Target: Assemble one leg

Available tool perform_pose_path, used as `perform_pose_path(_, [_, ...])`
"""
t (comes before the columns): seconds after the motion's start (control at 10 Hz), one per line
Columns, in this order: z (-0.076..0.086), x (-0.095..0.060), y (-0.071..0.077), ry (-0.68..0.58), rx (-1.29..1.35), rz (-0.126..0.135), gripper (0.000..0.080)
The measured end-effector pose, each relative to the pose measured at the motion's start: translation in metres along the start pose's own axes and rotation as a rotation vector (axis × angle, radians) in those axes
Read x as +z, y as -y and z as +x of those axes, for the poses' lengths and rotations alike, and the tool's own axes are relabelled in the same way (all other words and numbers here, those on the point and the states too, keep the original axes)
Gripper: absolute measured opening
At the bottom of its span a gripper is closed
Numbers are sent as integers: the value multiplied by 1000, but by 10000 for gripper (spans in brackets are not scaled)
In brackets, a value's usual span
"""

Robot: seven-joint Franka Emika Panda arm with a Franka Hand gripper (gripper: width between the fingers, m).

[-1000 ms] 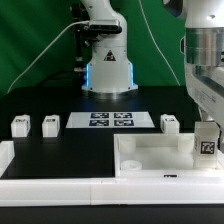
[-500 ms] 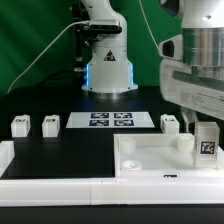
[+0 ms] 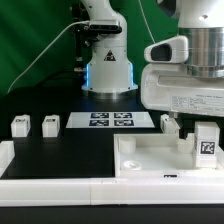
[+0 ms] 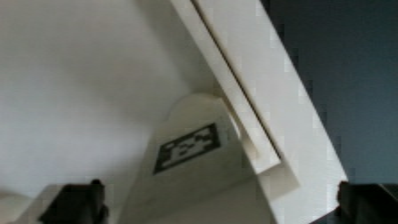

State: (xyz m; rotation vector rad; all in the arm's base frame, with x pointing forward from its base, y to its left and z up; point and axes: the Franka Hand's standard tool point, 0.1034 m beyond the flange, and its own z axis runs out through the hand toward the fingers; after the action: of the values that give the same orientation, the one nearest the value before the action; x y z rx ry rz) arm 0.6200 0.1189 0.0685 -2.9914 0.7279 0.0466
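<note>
A leg, a small white block with a square tag, stands upright at the right corner of the large white tray-like part. In the wrist view the same leg shows below and between the two dark fingertips, which stand wide apart and clear of it. My gripper is open and holds nothing. In the exterior view the gripper's big white hand hangs above the tray's right half. Three more legs stand on the table: two at the left and one behind the tray.
The marker board lies flat at the middle of the black table. The robot base stands behind it. A white rim runs along the table's front edge and left side.
The hand has shifted toward the exterior view's left and turned, so its broad side now faces the camera. The tagged leg has stayed standing at the tray's right corner.
</note>
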Motion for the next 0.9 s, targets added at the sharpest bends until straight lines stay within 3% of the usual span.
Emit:
perform_pose_path(0.1, [0,0,0,0,-40,0,649])
perform_pose_path(0.5, [3,0,-4,-15,-462,-43,649])
perform_pose_path(0.7, [4,-1,-5,-16,-477,-42,649])
perform_pose_path(0.9, [4,-1,-5,-16,-477,-42,386])
